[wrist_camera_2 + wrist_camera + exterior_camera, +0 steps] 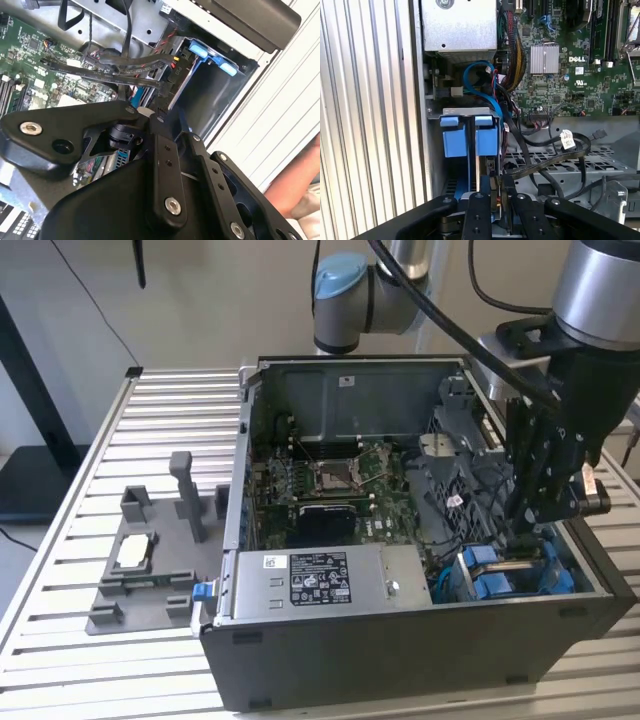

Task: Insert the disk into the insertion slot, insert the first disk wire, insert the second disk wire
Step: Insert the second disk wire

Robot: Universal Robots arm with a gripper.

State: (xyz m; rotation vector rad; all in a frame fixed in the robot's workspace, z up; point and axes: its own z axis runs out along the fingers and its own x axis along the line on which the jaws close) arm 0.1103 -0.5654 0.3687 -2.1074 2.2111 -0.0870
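Reaching down into the open case [400, 660], we have the pincer [530, 525] low at the corner nearest the exterior view's right, just above the blue carrier tabs [490, 575] that stand in the slot [560, 585]. In the first wrist view the disk [470, 140] sits upright in that bay, its two blue tabs side by side under a grey metal lip, and our pincer [492, 192] hangs right over its edge; a thin pale blade-like edge runs between the fingers [477, 215], which look drawn close together, though we cannot tell whether they grip anything. In the second wrist view the black fingers [165, 165] point toward the bay wall, where a dark connector on striped wires [145, 67] lies just beyond the tips. Black cables [555, 150] loop across the metal tray beside the bay. The case stands on a ribbed counter [120, 680], with a grey fixture [150, 560] near the counter's edge at the exterior view's left.
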